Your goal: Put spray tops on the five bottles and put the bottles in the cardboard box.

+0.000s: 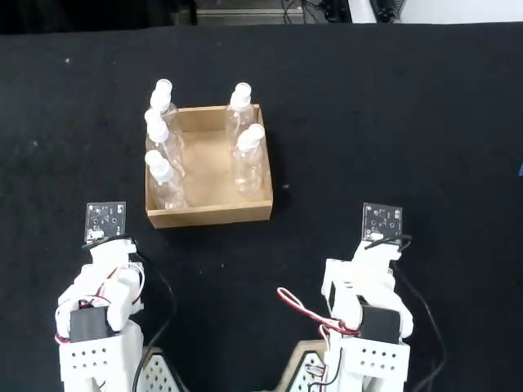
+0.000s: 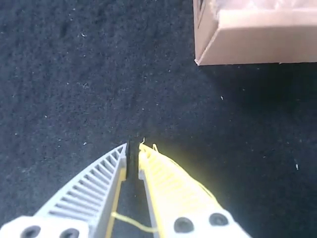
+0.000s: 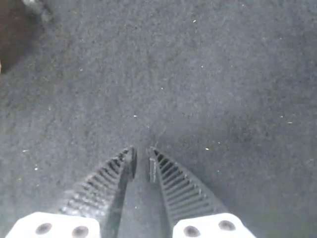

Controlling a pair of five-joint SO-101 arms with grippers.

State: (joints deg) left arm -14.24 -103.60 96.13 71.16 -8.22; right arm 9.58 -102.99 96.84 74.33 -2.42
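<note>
My left jaws are pressed closed on nothing; my right jaws are closed too, with a thin slit between the tips. Both are low in the frame over the black table (image 1: 392, 122). The cardboard box (image 1: 209, 214) sits upper left of centre, and five bottles (image 1: 249, 167) with spray tops (image 1: 242, 91) stand inside it.

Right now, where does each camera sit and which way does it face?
High view: fixed above, looking down on table, cardboard box with five bottles, left arm, right arm.
Left wrist view: on the left arm, looking past the left gripper at the box's corner.
Right wrist view: on the right arm, looking past the right gripper at table.
Shared: high and left wrist views show the box.
</note>
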